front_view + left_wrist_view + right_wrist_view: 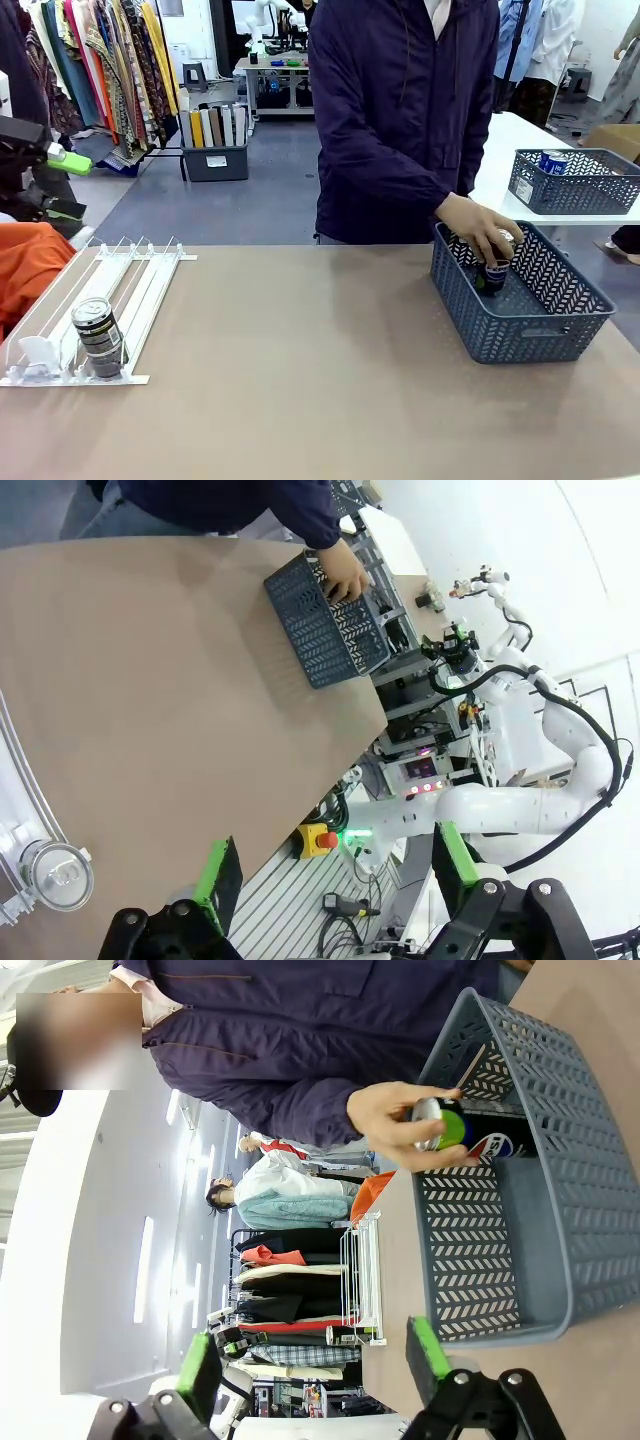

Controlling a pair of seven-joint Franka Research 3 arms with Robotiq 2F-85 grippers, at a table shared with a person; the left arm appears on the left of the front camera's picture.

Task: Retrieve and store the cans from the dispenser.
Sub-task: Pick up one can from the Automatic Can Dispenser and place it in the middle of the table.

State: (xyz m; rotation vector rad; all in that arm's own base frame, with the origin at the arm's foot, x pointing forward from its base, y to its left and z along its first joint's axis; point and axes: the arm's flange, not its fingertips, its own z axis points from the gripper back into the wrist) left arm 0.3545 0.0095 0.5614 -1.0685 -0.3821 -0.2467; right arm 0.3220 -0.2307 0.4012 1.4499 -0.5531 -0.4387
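The white dispenser [135, 275] lies at the table's left, with a black, silver-topped can [100, 338] upright at its front stop. In the left wrist view the same can [58, 875] is at lower left beside the rails [12, 770]. My left gripper [335, 865] is open and empty, raised off the table's left edge [62, 183]. At the right, a person's hand [480, 228] holds a black can [493, 275] inside the grey basket [520, 335]. My right gripper [315, 1360] is open and empty, facing the basket [540, 1260], the hand [395, 1120] and the green-topped can [450, 1125].
An orange cloth [30, 270] lies by the dispenser's left side. A second grey basket [575, 190] with a blue can [552, 160] stands on a white table behind at right. The person stands at the far edge. Bare tabletop [300, 380] spans the middle.
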